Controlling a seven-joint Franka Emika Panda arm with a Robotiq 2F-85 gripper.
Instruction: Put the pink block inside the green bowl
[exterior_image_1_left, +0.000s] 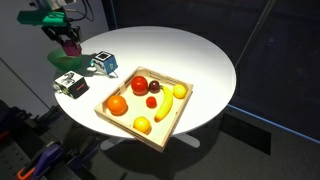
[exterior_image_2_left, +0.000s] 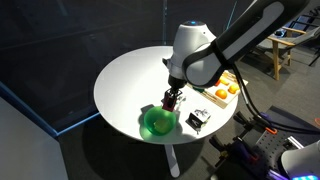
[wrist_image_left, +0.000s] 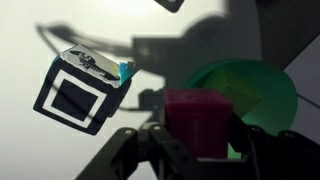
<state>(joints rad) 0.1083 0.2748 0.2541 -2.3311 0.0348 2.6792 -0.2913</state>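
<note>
A dark-and-white block (wrist_image_left: 80, 90) lies on the white surface (wrist_image_left: 25, 140), left of the gripper (wrist_image_left: 197, 148). The gripper is clenched on the pink block (wrist_image_left: 197, 118) and holds it off the surface. The green bowl (wrist_image_left: 250, 88) sits below it, reaching out to the right; the block overlaps the bowl's near edge.

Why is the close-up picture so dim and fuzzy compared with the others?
Wrist view: the pink block sits very near the lens, out of focus, with dark shadows around the green bowl. In both exterior views: white table brightly lit against dark surroundings.
</note>
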